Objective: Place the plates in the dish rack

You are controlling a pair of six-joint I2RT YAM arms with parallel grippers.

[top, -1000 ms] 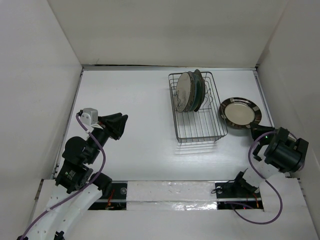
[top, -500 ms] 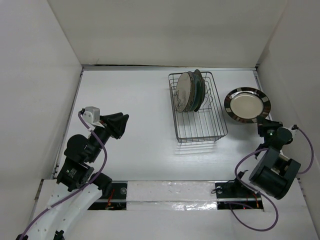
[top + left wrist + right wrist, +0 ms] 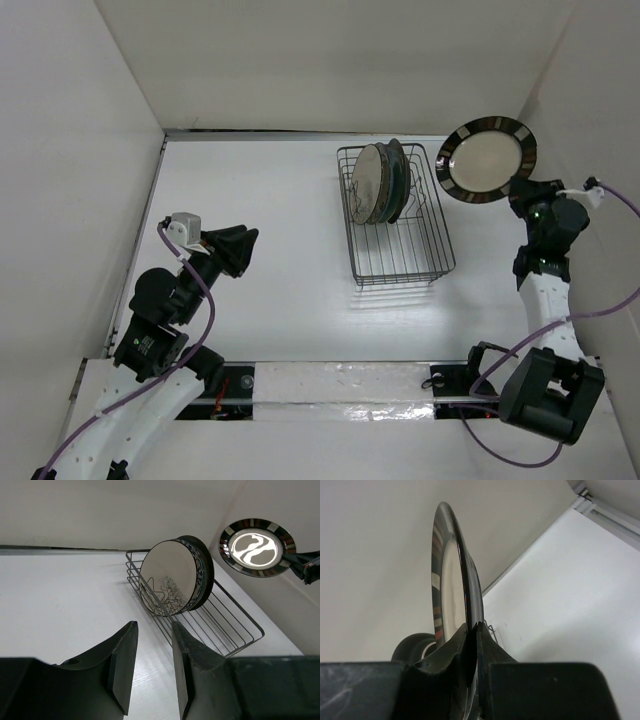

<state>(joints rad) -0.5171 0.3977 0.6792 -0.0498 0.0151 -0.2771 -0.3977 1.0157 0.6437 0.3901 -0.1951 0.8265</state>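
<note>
One grey wire dish rack (image 3: 402,252) holds at least three round plates (image 3: 378,184) on edge. Right gripper (image 3: 472,630) clamps one beige dark-rimmed plate (image 3: 487,161) aloft beside the rack; left gripper (image 3: 153,630) gapes, empty.

dish rack (image 3: 405,250): grey metal wire | plate (image 3: 487,162): glossy, dark brown rim with beige blocks

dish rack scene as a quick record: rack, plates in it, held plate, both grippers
dish rack: near half bare
plates in rack: standing on edge at the far end, tree-print one frontmost
held plate: dark-rimmed, in the air right of the rack's far end
right gripper: shut on held plate's rim
left gripper: open, empty, apart from rack
</note>
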